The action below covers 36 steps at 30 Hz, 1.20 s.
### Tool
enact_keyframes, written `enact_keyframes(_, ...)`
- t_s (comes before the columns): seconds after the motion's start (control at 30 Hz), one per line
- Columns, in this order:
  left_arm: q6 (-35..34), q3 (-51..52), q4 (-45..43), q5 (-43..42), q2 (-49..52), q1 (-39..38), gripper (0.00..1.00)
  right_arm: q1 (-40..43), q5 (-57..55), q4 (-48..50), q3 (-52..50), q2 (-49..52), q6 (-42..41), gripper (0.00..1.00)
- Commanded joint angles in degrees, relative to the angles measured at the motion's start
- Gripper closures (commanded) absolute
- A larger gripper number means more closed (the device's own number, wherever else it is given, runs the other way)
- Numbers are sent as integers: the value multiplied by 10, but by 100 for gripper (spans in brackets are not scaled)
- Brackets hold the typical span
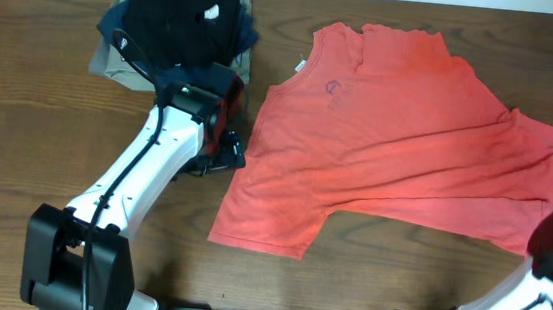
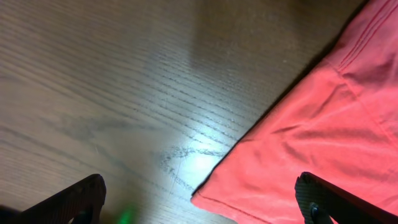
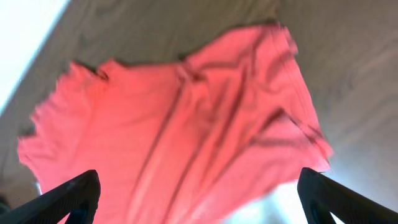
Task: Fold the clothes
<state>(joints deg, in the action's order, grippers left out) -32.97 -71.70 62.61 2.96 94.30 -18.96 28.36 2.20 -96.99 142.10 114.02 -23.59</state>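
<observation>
Lying flat: red shirt [image 1: 398, 146] | dark clothes pile [image 1: 180, 14] nearby | left hand [image 2: 199, 202], right hand [image 3: 199, 196] spread, empty

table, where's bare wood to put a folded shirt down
Free: the left part of the table, bordered by the dark clothes pile and the left arm; also the front strip below the red shirt. Crowded: centre and right.
</observation>
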Motion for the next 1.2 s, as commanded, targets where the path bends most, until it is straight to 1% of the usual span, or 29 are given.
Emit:
enact_keyframes(0.0, 4, 2, 3, 0, 3, -1, 2, -1, -70, -3, -116, -60, -19, 1)
enact_keyframes(0.1, 4, 2, 3, 0, 3, -1, 2, 16, -80, 14, -238, -115, -54, 1)
enact_keyframes(0.27, 4, 2, 9, 0, 3, -1, 2, 68, -78, 99, -392, -174, -62, 1)
enact_keyframes(0.4, 11, 2, 12, 0, 3, -1, 2, 112, -80, 169, -480, -179, -38, 0)
enact_keyframes(0.53, 15, 3, 12, 0, 3, -1, 2, 139, -67, 241, -572, -177, -38, 1)
enact_keyframes(0.6, 15, 3, 12, 0, 3, -1, 2, 147, -50, 276, -613, -176, -38, 5)
enact_keyframes(0.7, 15, 3, 12, 0, 3, -1, 2, 154, -21, 329, -660, -172, -38, 20)
enact_keyframes(0.73, 15, 3, 12, 1, 3, -1, 2, 154, -16, 347, -673, -172, -38, 23)
enact_keyframes(0.9, 15, 3, 12, 0, 3, -1, 2, 154, -13, 413, -709, -172, -38, 24)
enact_keyframes(1.07, 15, 12, 7, 1, 3, -1, 2, 154, -13, 449, -710, -162, -36, 30)
enact_keyframes(1.17, 15, 25, -3, 0, 3, -1, 2, 154, -7, 473, -710, -148, -15, 34)
